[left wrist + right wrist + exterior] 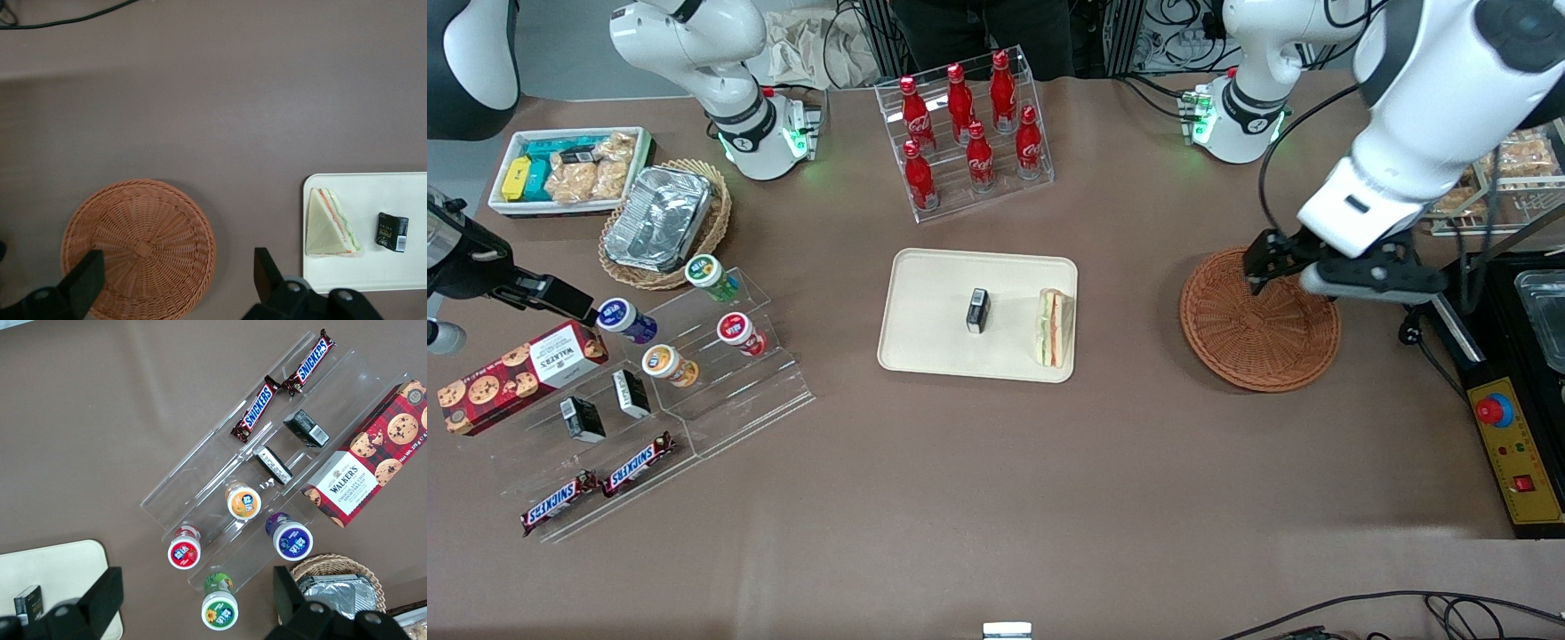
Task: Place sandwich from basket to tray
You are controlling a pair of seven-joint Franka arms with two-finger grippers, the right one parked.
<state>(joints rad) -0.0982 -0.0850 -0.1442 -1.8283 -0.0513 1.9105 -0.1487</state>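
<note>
The sandwich, a pale wedge with red and green filling, lies on the cream tray, along the tray's edge nearest the basket. The reddish-brown wicker basket holds nothing. My left gripper hangs above the basket's rim on the tray's side. It is open, with nothing between its black fingers.
A small black box lies mid-tray. Farther back stands a rack of red bottles. Toward the parked arm's end are an acrylic stand with cups, a foil-pan basket and a snack bin.
</note>
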